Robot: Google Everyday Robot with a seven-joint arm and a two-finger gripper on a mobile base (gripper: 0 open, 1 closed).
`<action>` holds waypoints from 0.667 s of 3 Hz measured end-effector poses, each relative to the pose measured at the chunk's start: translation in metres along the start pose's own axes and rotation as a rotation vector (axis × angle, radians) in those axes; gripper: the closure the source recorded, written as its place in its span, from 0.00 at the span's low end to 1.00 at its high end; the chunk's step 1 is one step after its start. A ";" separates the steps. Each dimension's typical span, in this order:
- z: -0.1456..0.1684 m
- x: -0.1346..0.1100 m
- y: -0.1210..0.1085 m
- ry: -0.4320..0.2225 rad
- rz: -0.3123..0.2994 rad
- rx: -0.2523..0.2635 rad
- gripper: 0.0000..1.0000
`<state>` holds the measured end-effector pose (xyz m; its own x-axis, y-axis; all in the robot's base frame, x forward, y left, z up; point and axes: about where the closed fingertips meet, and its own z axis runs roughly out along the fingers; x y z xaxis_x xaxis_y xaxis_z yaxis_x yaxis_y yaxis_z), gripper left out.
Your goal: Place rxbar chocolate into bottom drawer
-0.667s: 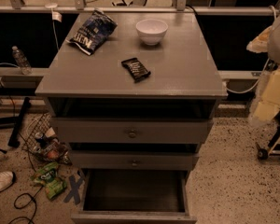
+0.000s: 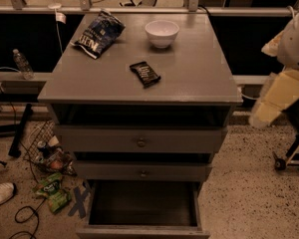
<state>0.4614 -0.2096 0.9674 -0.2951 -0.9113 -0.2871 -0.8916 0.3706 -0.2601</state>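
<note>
The rxbar chocolate [image 2: 145,74], a small black bar, lies flat near the middle of the grey cabinet top [image 2: 199,78]. The bottom drawer [image 2: 139,231] is pulled open, showing its dark interior, with nothing seen inside. The two shallower drawers with round knobs above it are partly out. Pale segments of my arm [image 2: 284,83] show at the right edge, beside the cabinet and apart from the bar. The gripper itself is in view there too.
A dark blue chip bag [image 2: 98,33] lies at the back left of the top and a white bowl [image 2: 162,32] at the back middle. Wires, green packets [image 2: 52,192] and a shoe are on the floor to the left, and a water bottle is on the ledge behind. A cart wheel [image 2: 279,163] is at the right.
</note>
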 end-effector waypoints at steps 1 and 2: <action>0.041 -0.027 -0.031 -0.115 0.073 -0.010 0.00; 0.080 -0.063 -0.064 -0.257 0.149 -0.030 0.00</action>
<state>0.5643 -0.1615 0.9279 -0.3299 -0.7706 -0.5453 -0.8561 0.4877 -0.1713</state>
